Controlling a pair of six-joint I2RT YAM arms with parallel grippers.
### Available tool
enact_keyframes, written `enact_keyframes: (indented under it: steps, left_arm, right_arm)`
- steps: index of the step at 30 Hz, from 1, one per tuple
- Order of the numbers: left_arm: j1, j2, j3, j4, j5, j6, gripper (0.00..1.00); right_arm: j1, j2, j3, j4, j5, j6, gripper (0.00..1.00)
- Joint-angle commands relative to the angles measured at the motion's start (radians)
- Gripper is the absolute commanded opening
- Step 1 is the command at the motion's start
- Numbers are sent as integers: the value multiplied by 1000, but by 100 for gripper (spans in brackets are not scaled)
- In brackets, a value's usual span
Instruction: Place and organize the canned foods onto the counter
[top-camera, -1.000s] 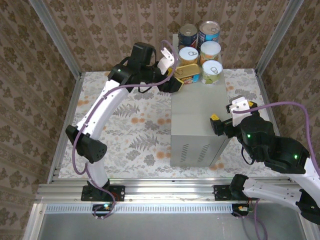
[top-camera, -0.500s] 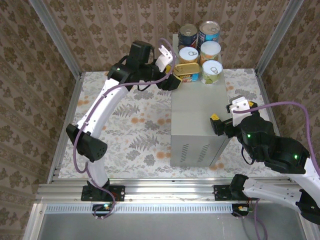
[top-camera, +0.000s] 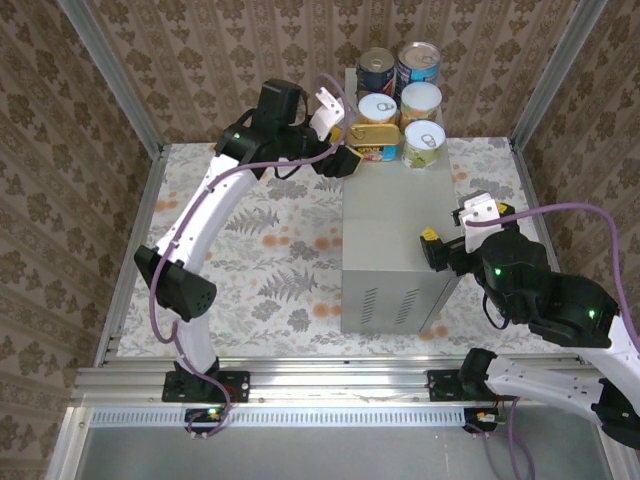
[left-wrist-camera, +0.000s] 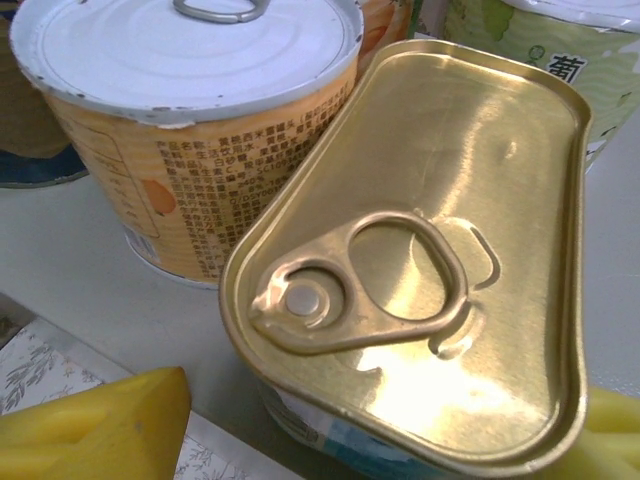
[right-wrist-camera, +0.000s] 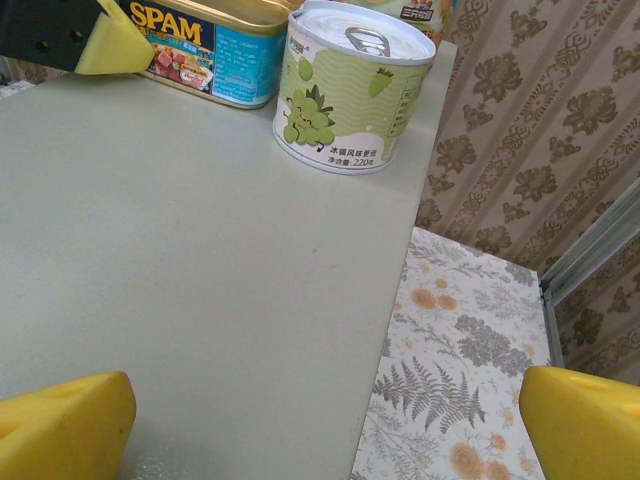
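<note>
Top, left-wrist and right-wrist views. The six tins are standing grouped at the far end of the grey surface (top-camera: 390, 230), which is rising from the floral floor (top-camera: 270, 250).

The gold tin (left-wrist-camera: 420, 270) is lying flat at the left edge of the group, pull-ring up, with its "SPAM" label facing the near end. The green can (right-wrist-camera: 350, 90) is standing just to the right of it, close to the right edge of the surface. Directly behind the gold tin an orange can (left-wrist-camera: 190, 130) is standing upright, and a second orange can (top-camera: 421, 100) is sitting beside that one. Two blue cans (top-camera: 376, 68) (top-camera: 418, 62) are forming the back row.

The left gripper (top-camera: 345, 158) is reaching in from the left with its yellow pads (left-wrist-camera: 100, 425) apart, flanking the left end of the gold tin. One pad is standing clear of the tin with bare surface showing between them, while the other is lying just beside the tin's rim.

The right gripper (right-wrist-camera: 325, 420) is hovering over the near right part of the surface, its pads spread wide and holding nothing.
</note>
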Motion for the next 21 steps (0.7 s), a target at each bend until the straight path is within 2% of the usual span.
enact_keyframes:
  steps: [1, 9, 16, 21]
  left_arm:
    - [12, 26, 27, 19, 8, -24, 76]
    - [12, -12, 12, 20, 45, -39, 79]
    - [16, -160, -139, 61, 10, -39, 82]
    - [64, -242, -238, 123, -3, -78, 83]
  right_arm:
    - [-6, -8, -8, 22, 11, 13, 100]
    - [-5, -10, -7, 26, 11, 11, 100]
    - [-5, -7, -14, 38, 7, 8, 100]
    - [-7, -2, -15, 44, 2, 7, 100]
